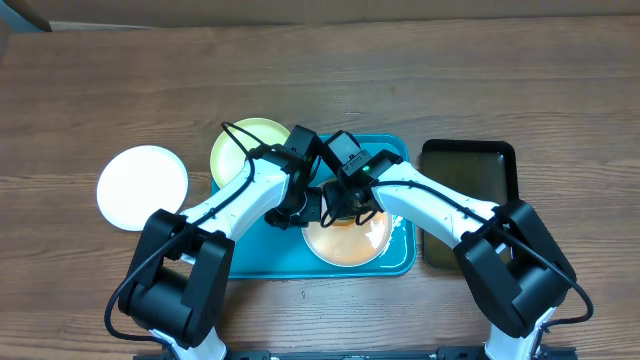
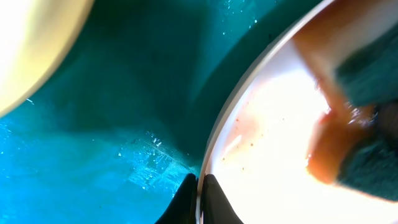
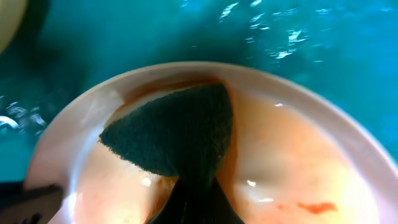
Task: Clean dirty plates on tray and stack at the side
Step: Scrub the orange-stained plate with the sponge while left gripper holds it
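While a clean plate (image 1: pixel 142 187) sits left on the desk (image 1: pixel 400 60), the left gripper (image 2: pixel 199 186) pinches the rim of the dirty plate (image 1: pixel 345 252) at the near right corner of the tray (image 1: pixel 280 255); it looks stiff and slippery. The right gripper (image 3: pixel 193 205) squeezes a sponge (image 3: pixel 177 130).

The desk (image 1: pixel 330 85) was a broad top of brown wood, its grain running from side to side in darker and lighter streaks, and it filled nearly the whole overhead view. Beyond its far edge lay a narrow pale strip (image 1: pixel 380 8), wall or floor unclear, with a dark patch (image 1: pixel 22 14) at the left corner. The light was even and soft.
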`<state>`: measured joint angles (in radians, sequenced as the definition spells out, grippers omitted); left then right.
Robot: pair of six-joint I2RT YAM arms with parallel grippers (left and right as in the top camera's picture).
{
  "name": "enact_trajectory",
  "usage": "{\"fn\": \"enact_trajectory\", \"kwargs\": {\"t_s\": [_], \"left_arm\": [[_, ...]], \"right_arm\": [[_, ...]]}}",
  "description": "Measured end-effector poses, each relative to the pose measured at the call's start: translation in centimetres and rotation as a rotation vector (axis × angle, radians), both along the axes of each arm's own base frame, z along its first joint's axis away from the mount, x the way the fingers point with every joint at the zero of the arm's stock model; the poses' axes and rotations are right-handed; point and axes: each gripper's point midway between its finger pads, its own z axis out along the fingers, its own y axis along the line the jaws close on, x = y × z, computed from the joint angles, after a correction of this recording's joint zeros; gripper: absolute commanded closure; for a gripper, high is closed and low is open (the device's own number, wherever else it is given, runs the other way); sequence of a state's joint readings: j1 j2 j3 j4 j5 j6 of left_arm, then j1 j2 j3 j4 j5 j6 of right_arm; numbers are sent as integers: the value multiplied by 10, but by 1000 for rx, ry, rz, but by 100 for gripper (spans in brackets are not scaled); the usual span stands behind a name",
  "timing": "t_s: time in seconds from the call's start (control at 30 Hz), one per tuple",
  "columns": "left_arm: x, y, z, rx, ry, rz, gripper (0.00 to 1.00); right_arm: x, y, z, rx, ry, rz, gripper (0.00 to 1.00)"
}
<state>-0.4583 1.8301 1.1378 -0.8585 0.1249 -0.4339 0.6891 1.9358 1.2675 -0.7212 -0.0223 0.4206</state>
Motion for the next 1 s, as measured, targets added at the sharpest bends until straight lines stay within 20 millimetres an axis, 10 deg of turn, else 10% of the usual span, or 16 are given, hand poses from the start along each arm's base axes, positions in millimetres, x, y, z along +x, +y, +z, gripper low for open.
{"fn": "enact_trajectory", "kwargs": {"t_s": [0.7,1.0], "left_arm": [[-6,-11,1,-22,11,-27,96],[-8,-11,1,-22,19,-28,96]], "right_arm": [[6,-65,-4,-94,110,-234,96],[-21,-79,-4,-118,250,-246,96]]}}
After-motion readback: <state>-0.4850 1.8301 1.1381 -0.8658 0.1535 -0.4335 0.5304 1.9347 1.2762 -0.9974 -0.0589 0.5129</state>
